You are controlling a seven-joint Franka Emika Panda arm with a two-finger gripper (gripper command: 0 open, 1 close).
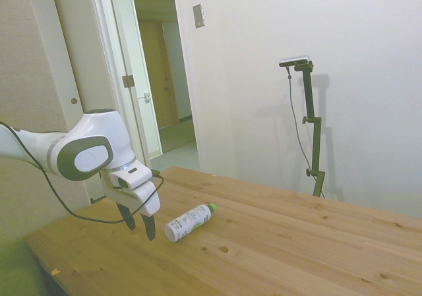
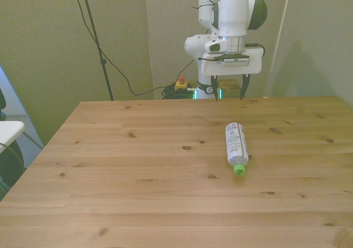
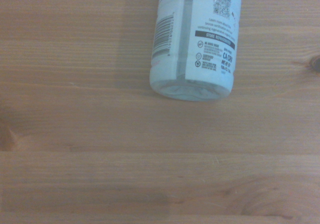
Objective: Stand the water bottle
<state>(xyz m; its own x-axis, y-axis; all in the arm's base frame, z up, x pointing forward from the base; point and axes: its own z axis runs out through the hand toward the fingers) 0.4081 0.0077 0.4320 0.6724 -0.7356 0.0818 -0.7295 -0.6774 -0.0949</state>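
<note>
The water bottle (image 1: 190,221) (image 2: 236,143) lies on its side on the wooden table (image 2: 138,165), a slim plastic bottle with a white printed label and a green cap. In the front view its cap points toward the near edge and its base toward the far edge. My gripper (image 1: 138,223) (image 2: 228,90) hangs open just above the table, behind the bottle's base, with nothing between its fingers. The wrist view shows the bottle's base end and label (image 3: 197,39) close by on the wood.
The table's far edge runs right behind the gripper in the front view. A black cable (image 1: 66,207) loops from the arm beside the gripper. A white object (image 2: 8,131) stands off the table at the front view's left.
</note>
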